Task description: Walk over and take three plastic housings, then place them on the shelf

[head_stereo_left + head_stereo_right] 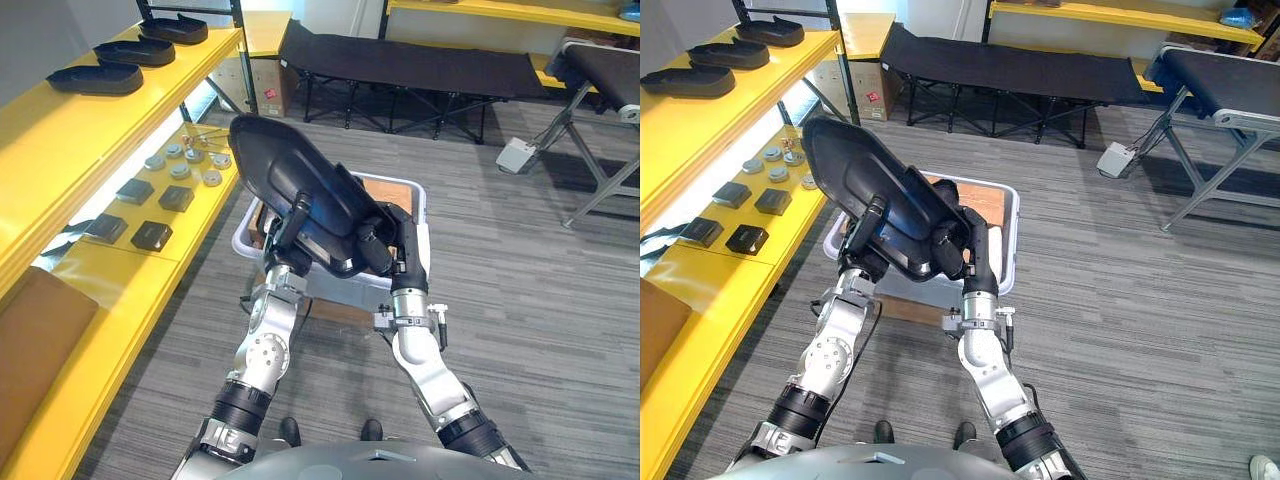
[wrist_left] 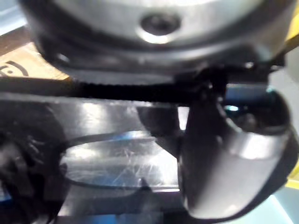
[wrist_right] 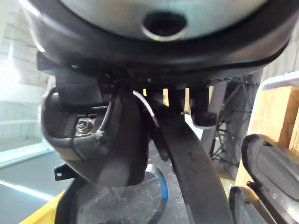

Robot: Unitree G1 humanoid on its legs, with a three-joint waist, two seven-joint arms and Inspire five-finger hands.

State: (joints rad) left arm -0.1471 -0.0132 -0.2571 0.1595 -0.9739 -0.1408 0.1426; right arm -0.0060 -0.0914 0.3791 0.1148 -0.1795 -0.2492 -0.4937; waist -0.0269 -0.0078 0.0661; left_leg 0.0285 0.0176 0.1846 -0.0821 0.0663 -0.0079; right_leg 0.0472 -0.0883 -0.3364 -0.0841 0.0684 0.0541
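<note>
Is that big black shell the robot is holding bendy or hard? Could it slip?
Probably hard: the plastic housing holds its curved shape though gripped only at one end by the left hand and right hand. It is likely light for its size, since it looks like a thin, hollow shell. Its glossy surface might be slippery, so it could slide or tip.

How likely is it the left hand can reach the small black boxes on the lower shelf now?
Probably not. The left hand is curled on the black housing, shared with the right hand above the white bin. Nothing blocks the black boxes on the yellow shelf; the hand is occupied.
</note>
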